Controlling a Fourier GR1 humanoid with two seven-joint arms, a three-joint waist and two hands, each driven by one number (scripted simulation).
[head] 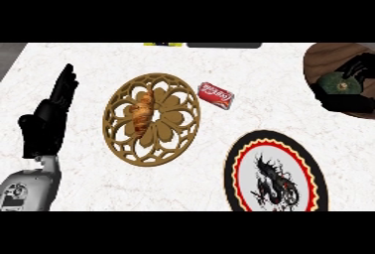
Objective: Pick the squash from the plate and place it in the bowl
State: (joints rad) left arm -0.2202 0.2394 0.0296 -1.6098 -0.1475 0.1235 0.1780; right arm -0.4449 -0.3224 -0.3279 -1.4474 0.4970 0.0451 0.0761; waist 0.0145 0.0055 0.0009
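Note:
A dark green squash (338,83) sits inside the brown bowl (322,53) at the far right. My right hand (350,99) is over the bowl, its black fingers curled round the squash and hiding part of it. The black plate (242,163) with a red and yellow rim and a dragon picture lies at the lower right with nothing on it. At the left, my left hand (50,116) stays open with fingers pointing up, apart from everything.
A gold openwork trivet (117,134) in the middle holds a croissant (142,113). A red can (216,95) lies on its side between the trivet and the bowl. Dark objects (223,45) sit along the counter's far edge.

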